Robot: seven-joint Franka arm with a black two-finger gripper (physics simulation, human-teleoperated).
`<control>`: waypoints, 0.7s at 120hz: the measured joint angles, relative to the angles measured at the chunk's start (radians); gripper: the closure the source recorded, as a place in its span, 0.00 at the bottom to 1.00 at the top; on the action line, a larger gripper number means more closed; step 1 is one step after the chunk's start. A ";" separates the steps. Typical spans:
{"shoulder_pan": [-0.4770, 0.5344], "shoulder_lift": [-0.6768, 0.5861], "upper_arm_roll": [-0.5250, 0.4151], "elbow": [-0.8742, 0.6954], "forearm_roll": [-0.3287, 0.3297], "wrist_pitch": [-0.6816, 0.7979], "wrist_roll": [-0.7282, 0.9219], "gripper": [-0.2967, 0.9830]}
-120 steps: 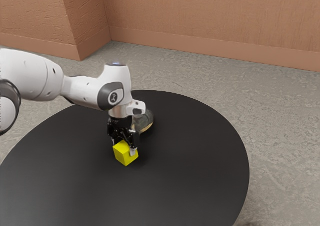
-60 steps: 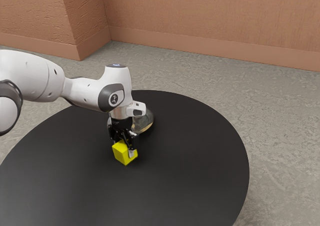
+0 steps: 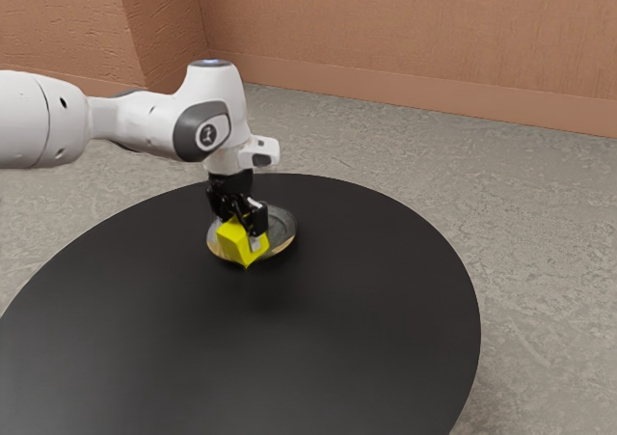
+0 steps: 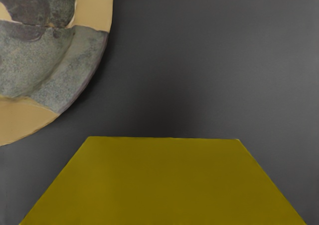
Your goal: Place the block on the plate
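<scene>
Exterior view: the gripper (image 3: 241, 237) clamps the yellow block (image 3: 234, 244) between 2 fingers, aloft; setting it on the plate (image 3: 282, 226) is left.

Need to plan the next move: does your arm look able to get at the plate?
Probably yes: my gripper holds the block above the table, the plate lies close by, and nothing visible stands between them.
</scene>
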 joint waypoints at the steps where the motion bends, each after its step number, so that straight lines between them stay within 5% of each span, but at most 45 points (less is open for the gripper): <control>1: 0.000 0.000 0.000 0.005 0.001 -0.002 0.000 0.46; 84: 0.003 0.305 0.127 0.496 0.023 -0.146 0.001 0.46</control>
